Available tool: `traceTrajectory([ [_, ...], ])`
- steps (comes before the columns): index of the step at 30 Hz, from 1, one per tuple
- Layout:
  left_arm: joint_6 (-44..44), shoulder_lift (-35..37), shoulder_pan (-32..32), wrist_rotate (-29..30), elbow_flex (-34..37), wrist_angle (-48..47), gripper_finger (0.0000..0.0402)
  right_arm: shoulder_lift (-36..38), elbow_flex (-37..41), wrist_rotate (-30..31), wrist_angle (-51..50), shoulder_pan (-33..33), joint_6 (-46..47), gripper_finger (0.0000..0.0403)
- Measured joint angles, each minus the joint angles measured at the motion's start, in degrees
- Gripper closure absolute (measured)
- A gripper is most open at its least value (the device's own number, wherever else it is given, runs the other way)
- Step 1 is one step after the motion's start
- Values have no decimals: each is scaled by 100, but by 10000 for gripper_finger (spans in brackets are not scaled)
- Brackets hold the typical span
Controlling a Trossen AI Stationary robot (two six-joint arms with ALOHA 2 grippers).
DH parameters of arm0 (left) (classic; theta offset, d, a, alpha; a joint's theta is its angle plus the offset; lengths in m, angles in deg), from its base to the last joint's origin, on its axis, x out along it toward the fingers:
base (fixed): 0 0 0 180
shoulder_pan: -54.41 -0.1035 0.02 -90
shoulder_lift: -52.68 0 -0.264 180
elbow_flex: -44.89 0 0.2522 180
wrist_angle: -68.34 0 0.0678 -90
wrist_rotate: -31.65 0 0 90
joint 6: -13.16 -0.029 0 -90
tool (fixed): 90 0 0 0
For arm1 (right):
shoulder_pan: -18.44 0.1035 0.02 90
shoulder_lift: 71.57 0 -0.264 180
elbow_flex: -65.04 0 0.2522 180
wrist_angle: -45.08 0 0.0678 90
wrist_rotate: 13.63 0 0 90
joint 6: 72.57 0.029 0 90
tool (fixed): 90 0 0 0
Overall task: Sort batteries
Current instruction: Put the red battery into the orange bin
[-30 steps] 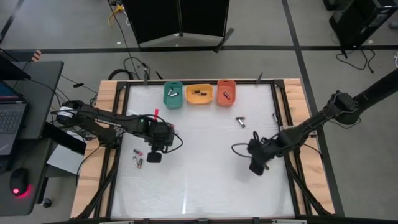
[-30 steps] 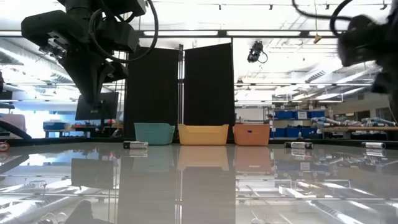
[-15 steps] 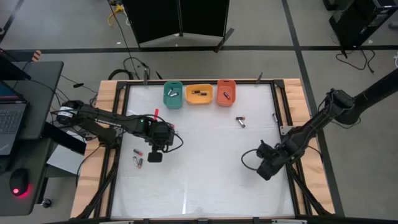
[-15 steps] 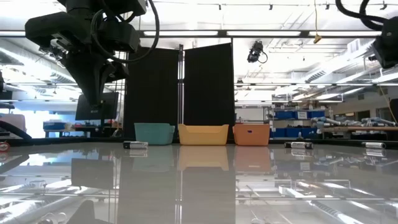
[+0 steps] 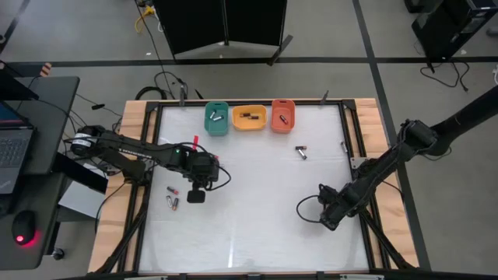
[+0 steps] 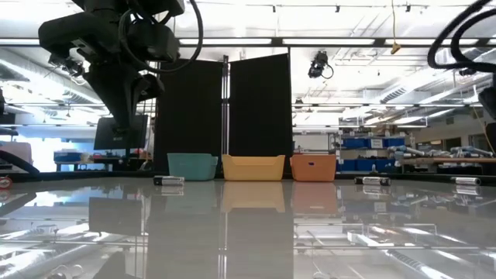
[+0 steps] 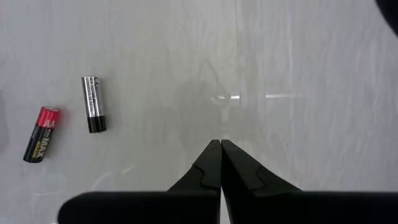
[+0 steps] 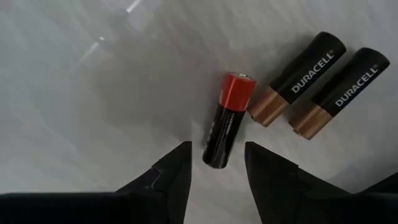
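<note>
The right gripper [image 8: 214, 174] hangs low near the table's right edge, toward its front, fingers spread and empty, with a black cylindrical battery with a red end cap [image 8: 227, 119] lying just ahead of the gap between its fingertips. Just beside that battery lie two black-and-copper cylindrical batteries [image 8: 323, 78], side by side; the nearer one's copper end is almost touching the red cap. To take the red-capped cell cleanly, the fingers should probably straddle its dark body, away from the red end, so that closing does not drag in or knock the copper-ended neighbours; the cell lies slightly aslant to the gap, so a small turn of the wrist would likely help. The left gripper [image 7: 220, 163] waits over the white tabletop [image 5: 249, 233] toward the left edge, fingers clenched on nothing, with a silver-and-black battery [image 7: 93, 104] and a red-and-black battery [image 7: 41, 133] lying apart from it. Along the back edge stand a green plastic tray [image 5: 216, 119], a yellow-orange plastic tray [image 5: 249, 118] and a red-orange plastic tray [image 5: 282, 116], each already holding batteries; which one suits this cell cannot be told.
</note>
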Motion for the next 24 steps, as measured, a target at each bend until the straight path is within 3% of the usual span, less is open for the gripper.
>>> traceTrajectory([
  [5, 0, 0, 0, 87, 0, 29, 392, -244, -5, -11, 39, -37, -183, 275],
  [10, -1, 0, 0, 97, 22, 295, 392, -278, -5, -32, 222, -79, -425, 343],
  [15, -27, 0, 0, 95, 368, 932, 392, -126, -75, 17, 496, -82, -761, 348],
  [20, -3, 0, 0, 91, 830, 1375, 392, 84, -530, 714, 539, -351, -1534, 348],
  [24, -3, 0, 0, 89, 945, 1545, 392, 153, -985, 1529, 542, -1029, -2768, 348],
])
